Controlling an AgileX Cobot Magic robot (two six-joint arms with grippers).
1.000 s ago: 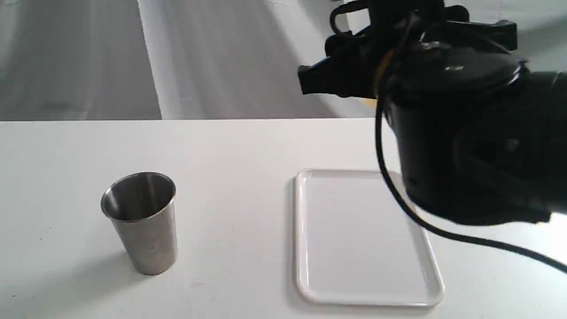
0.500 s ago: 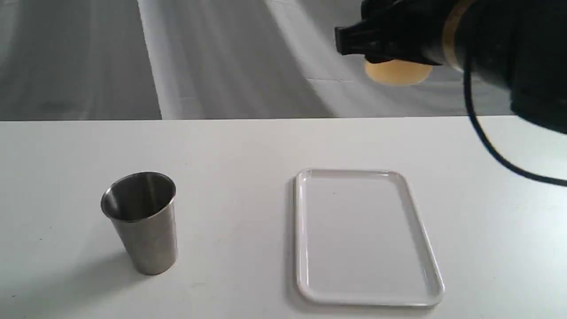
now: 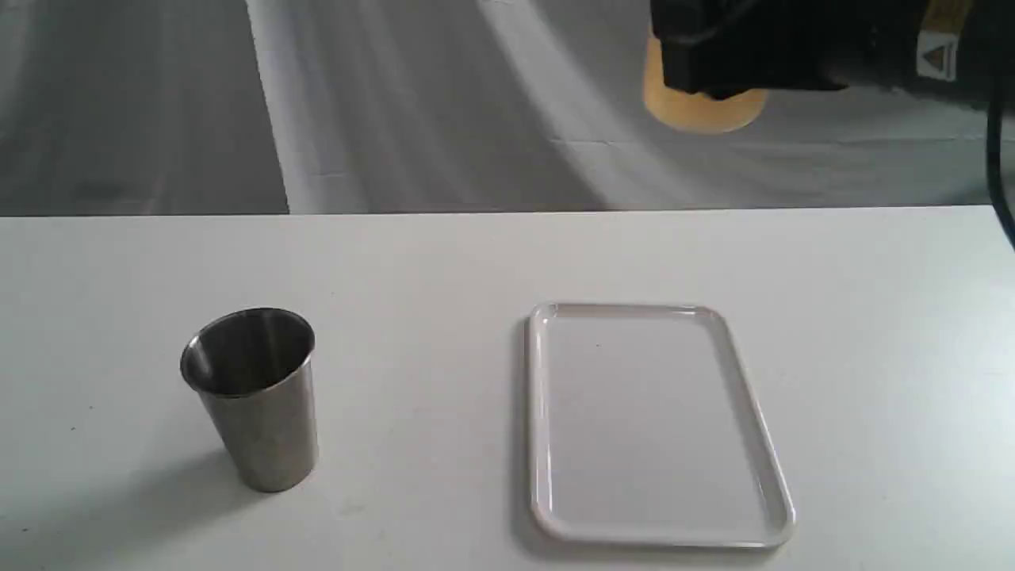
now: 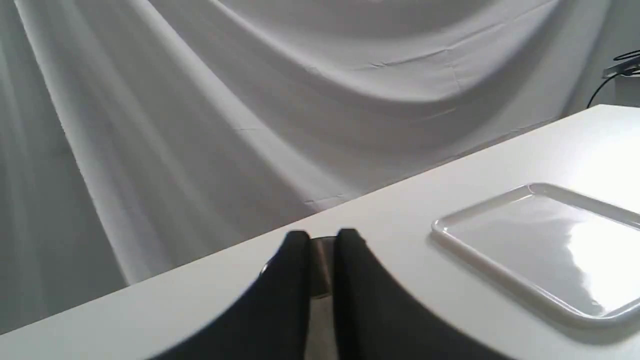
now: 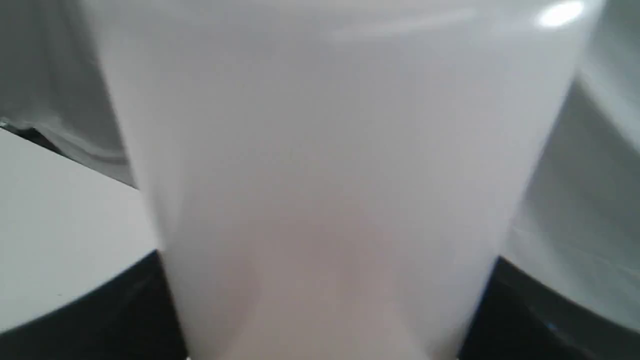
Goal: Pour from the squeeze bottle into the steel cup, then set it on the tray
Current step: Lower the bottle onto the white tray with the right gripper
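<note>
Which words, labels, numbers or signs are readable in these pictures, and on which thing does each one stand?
No readable words or numbers.
Warning triangle on a yellow sticker on the right arm: inner symbol too small to read.
The steel cup, tray and squeeze bottle show no text.

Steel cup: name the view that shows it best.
Exterior view: the steel cup stands whole and upright. The left wrist view shows only a sliver between the fingers of the left gripper; the right wrist view shows none, filled by the squeeze bottle.
</note>
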